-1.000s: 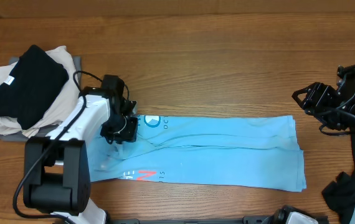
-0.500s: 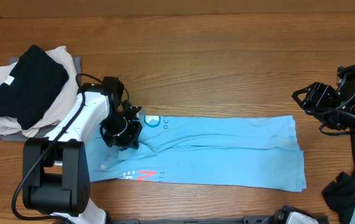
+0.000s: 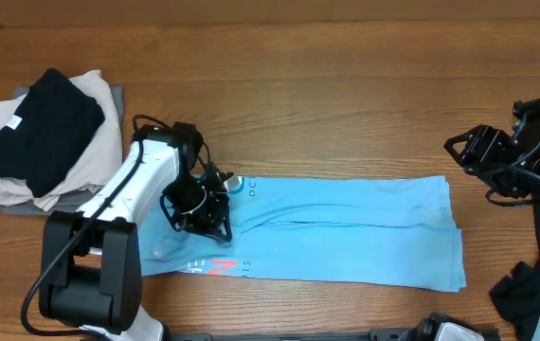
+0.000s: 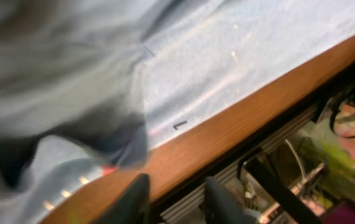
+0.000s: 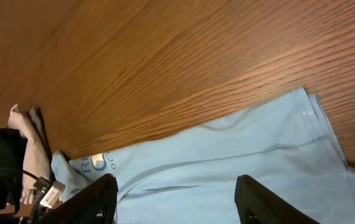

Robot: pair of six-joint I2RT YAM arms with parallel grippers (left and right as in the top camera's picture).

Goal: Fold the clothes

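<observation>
The sky-blue T-shirt (image 3: pixel 336 227) lies on the wooden table, folded into a long strip with white lettering and a red-orange mark at its left end. My left gripper (image 3: pixel 204 204) hovers low over that left end. Its fingers (image 4: pixel 132 198) stand apart with nothing between them, and blurred blue fabric (image 4: pixel 215 68) fills the view above them. My right gripper (image 3: pixel 464 152) stays open above the table, just beyond the shirt's right end. In the right wrist view its wide-set fingers (image 5: pixel 93 199) frame the shirt (image 5: pixel 227 168).
A stack of clothes (image 3: pixel 43 133) sits at the far left, a black garment on top of beige and grey ones. A dark cloth (image 3: pixel 516 294) hangs at the front right by the right arm. The table's front edge (image 4: pixel 227 134) runs close to the shirt.
The left gripper slid right along the shirt's left end, closing and then parting its fingers. The fabric there bunched slightly. The right arm stayed still.
</observation>
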